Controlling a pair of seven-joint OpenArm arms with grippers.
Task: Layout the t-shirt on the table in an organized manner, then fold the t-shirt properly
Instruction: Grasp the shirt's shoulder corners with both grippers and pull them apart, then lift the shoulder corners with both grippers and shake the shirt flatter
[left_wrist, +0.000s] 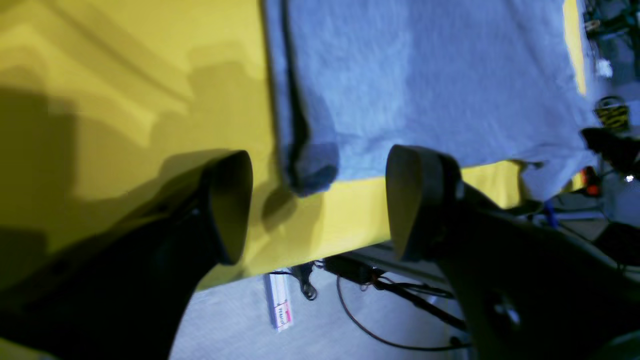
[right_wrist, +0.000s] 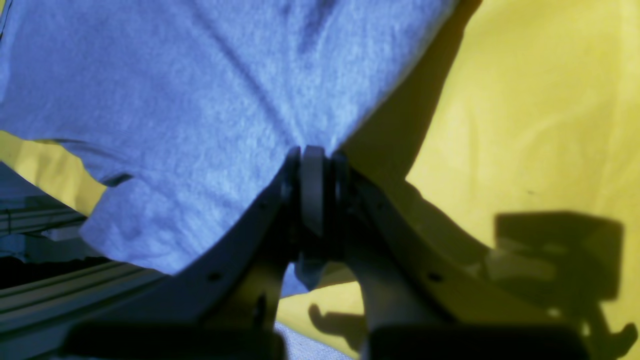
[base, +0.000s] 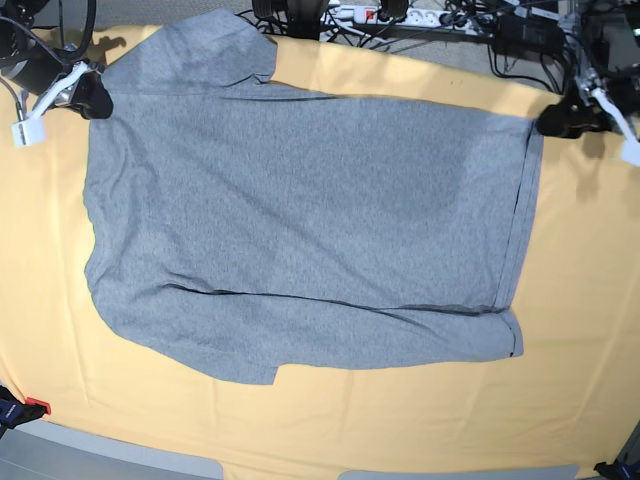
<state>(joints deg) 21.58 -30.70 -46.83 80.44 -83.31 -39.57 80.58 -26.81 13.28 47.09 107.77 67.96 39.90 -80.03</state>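
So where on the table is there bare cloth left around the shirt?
Bare table runs wide past the t-shirt's hem on the base view's right, and in a strip along the near edge. The far edge is crowded: the right gripper pinches the shirt's shoulder corner, and the open left gripper sits by the hem corner.

The t-shirt (base: 300, 240) was soft heather-grey knit cloth, matt and faintly fuzzy, with a stitched hem along its edge. The table (base: 420, 420) wore a smooth, matt peach cloth showing faint creases near its edges. The left gripper (left_wrist: 320, 205) had dark, matt, rubbery-looking pads (left_wrist: 230, 205); the right gripper (right_wrist: 315, 190) looked like dull dark plastic.
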